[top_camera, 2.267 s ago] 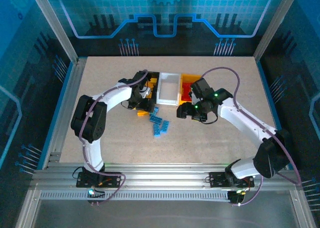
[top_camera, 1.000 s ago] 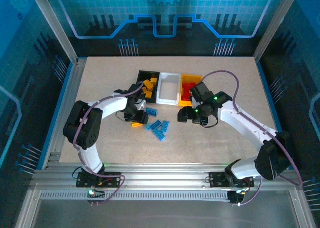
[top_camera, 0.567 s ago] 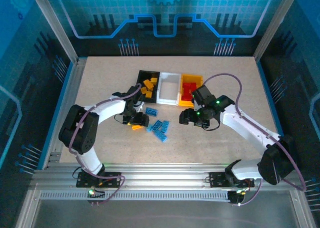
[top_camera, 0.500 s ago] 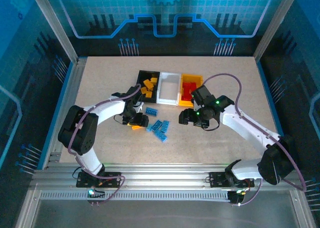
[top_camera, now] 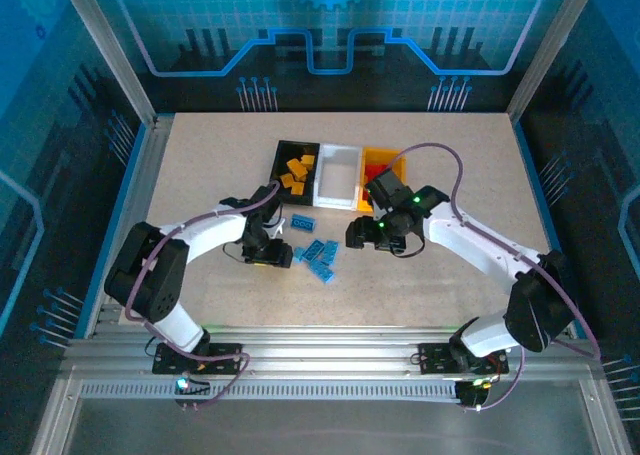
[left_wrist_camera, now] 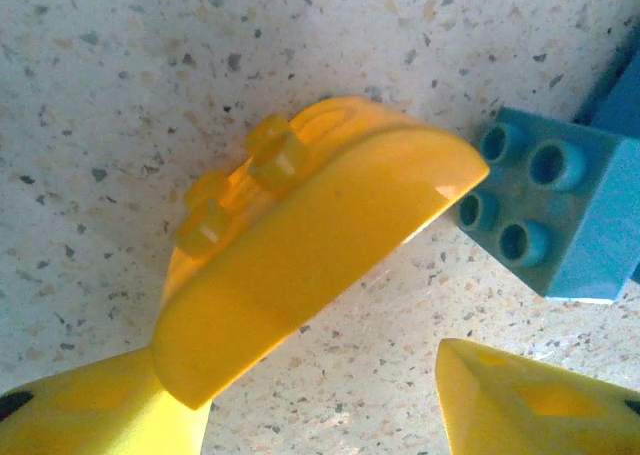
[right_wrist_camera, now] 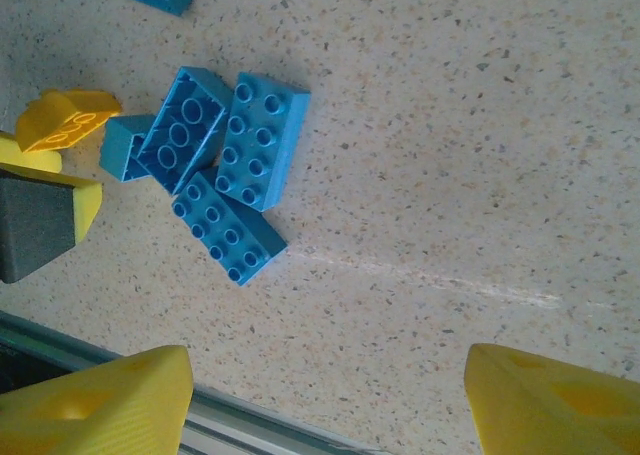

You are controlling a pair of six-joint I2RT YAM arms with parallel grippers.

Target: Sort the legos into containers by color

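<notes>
1. Two claws work low over the middle of the table [top_camera: 200,175]. The left claw [left_wrist_camera: 310,375] stands wide around one curved orange-yellow brick [left_wrist_camera: 300,255]. One finger touches the brick and the other is apart from it, so I judge it is not gripped yet.
2. The right claw [right_wrist_camera: 328,365] hovers wide open and carries nothing, near the blue bricks [right_wrist_camera: 262,140].
3. I count five blue bricks, all on the table. Four are in a tight heap and touch each other; one lies alone, a little toward the far edge. One brick of the heap sits just beside the curved orange-yellow brick.
4. Three bins stand side by side in a row toward the far edge: the black bin [top_camera: 282,147], the white bin [top_camera: 340,150] and the orange-yellow bin [top_camera: 384,150].
5. The black bin holds orange-yellow bricks [top_camera: 295,180], about five, too small to count surely. The orange-yellow bin holds red bricks [top_camera: 378,165]; the right arm covers part of them, so I give no count. In the white bin I see no brick.
6. My judgement: red looks done, orange-yellow needs one last brick, and blue is not yet begun. The white bin is probably for the blue bricks.
</notes>
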